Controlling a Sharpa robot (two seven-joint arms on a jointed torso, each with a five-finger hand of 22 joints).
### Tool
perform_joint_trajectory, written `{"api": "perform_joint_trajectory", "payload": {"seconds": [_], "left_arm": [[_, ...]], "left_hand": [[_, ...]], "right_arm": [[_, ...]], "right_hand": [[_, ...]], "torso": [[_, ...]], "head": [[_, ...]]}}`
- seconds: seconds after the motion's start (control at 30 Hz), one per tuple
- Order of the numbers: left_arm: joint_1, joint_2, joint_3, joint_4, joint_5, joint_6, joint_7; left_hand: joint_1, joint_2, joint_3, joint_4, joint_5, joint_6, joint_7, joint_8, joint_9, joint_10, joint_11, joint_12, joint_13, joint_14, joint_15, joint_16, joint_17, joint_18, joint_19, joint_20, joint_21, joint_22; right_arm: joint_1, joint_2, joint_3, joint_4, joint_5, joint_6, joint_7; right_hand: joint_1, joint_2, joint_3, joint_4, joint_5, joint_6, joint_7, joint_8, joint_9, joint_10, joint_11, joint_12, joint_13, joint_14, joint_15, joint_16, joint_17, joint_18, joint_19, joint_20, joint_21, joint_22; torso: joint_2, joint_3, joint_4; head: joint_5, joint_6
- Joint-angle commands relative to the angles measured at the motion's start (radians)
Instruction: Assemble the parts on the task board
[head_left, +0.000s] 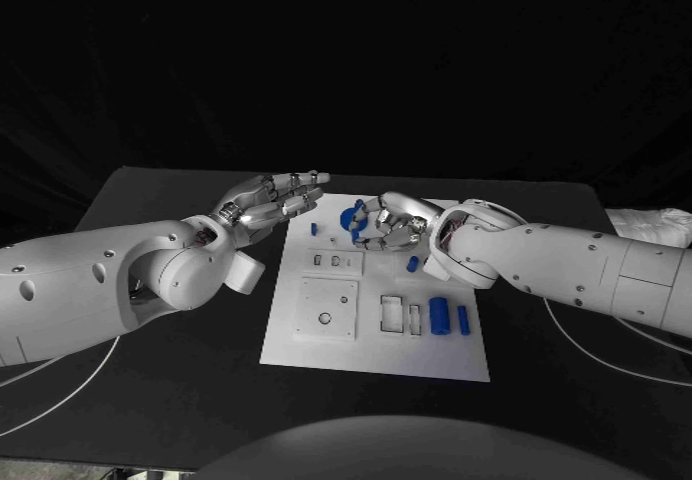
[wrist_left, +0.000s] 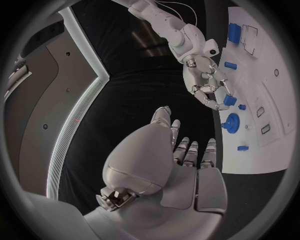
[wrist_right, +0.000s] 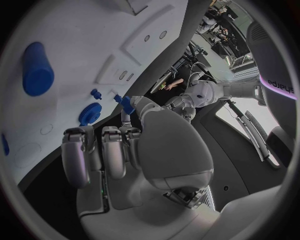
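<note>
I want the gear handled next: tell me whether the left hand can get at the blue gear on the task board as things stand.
Probably not cleanly. The left hand hovers open off the task board edge, but the right hand, pinching a small blue part, hangs close beside the blue gear, crowding the approach.

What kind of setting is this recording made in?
Likely a robotics lab or demo space: a black table against black backdrop, a white task board holding blue parts, and the robot's own two arms over the table.

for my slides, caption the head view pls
Right hand pinches a small blue part above the task board; left hand open.
</note>
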Motion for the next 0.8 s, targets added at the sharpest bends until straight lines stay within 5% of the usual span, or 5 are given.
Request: {"api": "perform_joint_trajectory", "payload": {"seconds": [0.03, 0.8], "left_arm": [[0.001, 0.002, 0.001, 0.002, -0.004, 0.017, 0.008], [0.001, 0.003, 0.001, 0.002, -0.004, 0.023, 0.003]], "left_hand": [[0.009, 0.003, 0.008, 0.000, 0.005, 0.000, 0.005, 0.004, 0.001, 0.001, 0.007, 0.006, 0.001, -0.001, 0.004, 0.004, 0.001, 0.016, 0.001, 0.008, 0.007, -0.004], [0.010, 0.003, 0.009, 0.000, 0.005, -0.002, 0.005, 0.004, 0.001, 0.001, 0.008, 0.006, 0.001, -0.001, 0.004, 0.004, 0.001, 0.016, 0.001, 0.008, 0.006, -0.004]], "right_arm": [[-0.007, 0.006, 0.000, -0.007, -0.041, 0.025, -0.028], [-0.038, 0.037, 0.000, -0.051, -0.059, 0.023, -0.035]], "right_hand": [[0.000, -0.009, 0.002, -0.007, -0.002, 0.000, 0.006, -0.007, -0.002, 0.104, 0.006, 0.004, 0.263, 0.106, 0.008, 0.003, 0.264, 0.000, 0.057, 0.008, -0.007, 0.244], [-0.001, -0.011, 0.007, -0.013, -0.001, 0.000, 0.010, -0.017, -0.013, 0.104, 0.010, 0.004, 0.263, 0.106, 0.012, 0.003, 0.264, 0.004, 0.045, 0.012, -0.018, 0.239]], "torso": [[-0.001, -0.0005, -0.0004], [0.000, -0.0004, 0.0002]], "head": [[0.001, -0.002], [0.006, -0.007]]}}
